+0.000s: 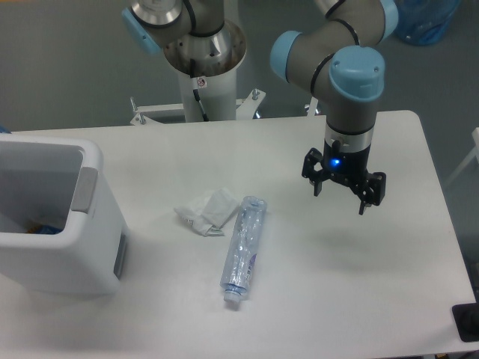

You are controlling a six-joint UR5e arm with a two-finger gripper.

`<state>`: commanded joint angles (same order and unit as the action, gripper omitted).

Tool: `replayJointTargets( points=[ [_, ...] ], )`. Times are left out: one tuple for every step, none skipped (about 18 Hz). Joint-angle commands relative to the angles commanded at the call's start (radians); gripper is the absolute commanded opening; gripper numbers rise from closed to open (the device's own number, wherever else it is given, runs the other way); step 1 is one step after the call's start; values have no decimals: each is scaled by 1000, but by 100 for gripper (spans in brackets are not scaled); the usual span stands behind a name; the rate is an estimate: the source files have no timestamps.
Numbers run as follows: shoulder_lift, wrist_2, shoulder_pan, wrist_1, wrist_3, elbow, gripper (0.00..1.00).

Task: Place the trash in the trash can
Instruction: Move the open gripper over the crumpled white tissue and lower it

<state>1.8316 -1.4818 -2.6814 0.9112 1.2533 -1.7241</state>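
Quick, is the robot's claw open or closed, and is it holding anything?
Gripper: open, holding nothing, up above the table, apart from the paper wad and the bottle.

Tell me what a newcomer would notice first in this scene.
First the arm's hand, open and hovering over the right half of the table, a blue light lit just above it. Next the crushed bottle lying mid-table with the paper wad beside its upper end. Last the big white bin at the left edge.
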Motion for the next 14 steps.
replayJointTargets(
  points=[
    [-2, -2, 5, 0, 0, -2, 100],
    [-3, 0, 5, 0, 2, -6, 100],
    [-8, 2, 5, 0, 2, -11, 100],
    [-9, 2, 6, 0, 0, -17, 100],
    [-14, 5, 8, -2, 0, -25, 100],
    [-15, 5, 15, -2, 0, -29, 100],
    [-17, 5, 24, -2, 0, -37, 100],
    [-17, 8, 28, -2, 0, -51, 100],
    [-20, 12, 31, -3, 0, -66, 100],
    [-32, 23, 38, -8, -3, -84, 100],
    [-50, 34, 44, -14, -14, -110, 100],
    [-64, 40, 48, -21, -24, -132, 100],
    [-74, 43, 61, -23, -31, -146, 100],
    [-75, 43, 77, -23, -29, -159, 100]
  ],
)
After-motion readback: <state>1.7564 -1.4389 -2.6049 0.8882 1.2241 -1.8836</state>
